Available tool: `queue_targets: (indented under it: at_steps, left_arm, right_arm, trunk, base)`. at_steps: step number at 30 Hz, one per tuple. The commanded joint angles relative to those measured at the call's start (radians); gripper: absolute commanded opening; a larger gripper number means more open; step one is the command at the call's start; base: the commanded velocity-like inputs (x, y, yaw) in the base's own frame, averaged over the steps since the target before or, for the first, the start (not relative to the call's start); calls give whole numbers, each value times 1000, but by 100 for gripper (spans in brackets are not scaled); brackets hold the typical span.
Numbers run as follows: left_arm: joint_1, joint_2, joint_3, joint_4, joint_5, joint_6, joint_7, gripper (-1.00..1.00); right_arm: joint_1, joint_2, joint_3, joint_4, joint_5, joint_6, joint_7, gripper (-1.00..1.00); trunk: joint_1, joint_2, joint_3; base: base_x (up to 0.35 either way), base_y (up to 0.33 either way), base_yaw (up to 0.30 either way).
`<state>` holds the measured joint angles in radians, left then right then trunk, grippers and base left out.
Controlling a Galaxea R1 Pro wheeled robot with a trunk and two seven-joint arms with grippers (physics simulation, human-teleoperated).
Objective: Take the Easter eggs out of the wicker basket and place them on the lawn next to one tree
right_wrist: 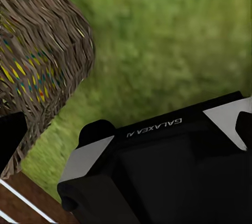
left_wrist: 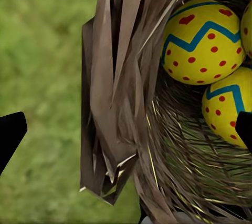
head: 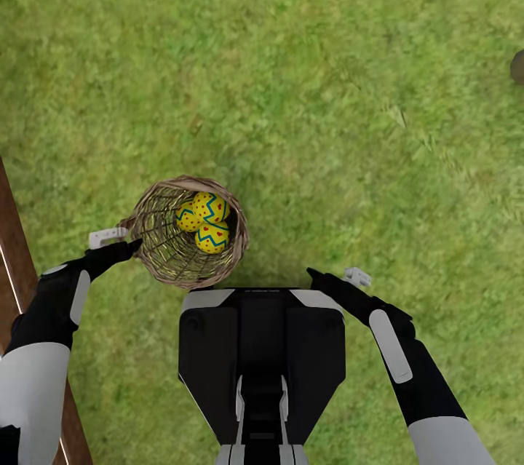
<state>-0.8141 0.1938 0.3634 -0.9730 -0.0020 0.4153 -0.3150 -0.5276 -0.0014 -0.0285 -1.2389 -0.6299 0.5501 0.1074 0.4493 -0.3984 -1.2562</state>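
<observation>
- Standing upright on the lawn point(head: 327, 86), mouth up, the wicker basket point(head: 169, 255) holds three Easter eggs point(head: 210, 207).
- Left tool point(head: 131, 247) spread, straddling its rim.
- Right tool point(head: 314, 274): grip state cannot be told.

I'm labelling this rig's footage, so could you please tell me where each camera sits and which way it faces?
Head view: on the head, looking steeply down at the lawn, the wicker basket and its eggs; both arms and the trunk show.
Left wrist view: near the left gripper, facing the basket's rim and the eggs; dark fingertips show.
Right wrist view: near the right gripper, facing the robot's trunk.
All three views share the basket.
</observation>
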Motion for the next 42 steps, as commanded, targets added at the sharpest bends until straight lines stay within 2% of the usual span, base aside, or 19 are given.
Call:
queue_targets:
  at_steps: [1, 5, 10, 11, 17, 32, 42]
  left_arm:
    - [-1, 0, 1, -1, -1, 5, -5, 100]
    - [-11, 1, -2, 1, -2, -42, -2, 100]
    - [-15, 0, -1, 6, -3, -58, 0, 100]
    - [-15, 0, -1, 6, -3, -59, 3, -100]
    - [-16, 1, -3, 23, -2, -63, 51, -100]
    - [-16, -1, -2, 42, 7, -62, 53, -100]
    - [-16, 1, 8, 10, 9, -40, 41, -100]
  right_arm:
    - [0, 0, -1, -1, -2, 1, 3, 100]
    - [0, 0, -1, 4, -2, -6, 4, 100]
    - [0, 0, -1, 9, -2, -7, 4, 100]
    - [0, 0, -1, 10, -2, -7, 4, 100]
    - [0, 0, -1, 10, -2, -7, 4, 100]
    - [0, -2, -1, 9, -2, -7, 5, 100]
    - [0, 0, -1, 9, -2, -7, 5, 100]
  trunk:
    - [1, -2, -1]
    - [1, -2, -1]
    - [1, -2, -1]
    - [1, -2, -1]
    - [1, -2, -1]
    - [1, -2, -1]
    - [1, -2, 1]
  base:
    - [0, 0, 0]
    - [0, 0, 0]
    - [0, 0, 0]
    - [0, 0, 0]
    - [0, 0, 0]
    - [0, 0, 0]
    - [0, 0, 0]
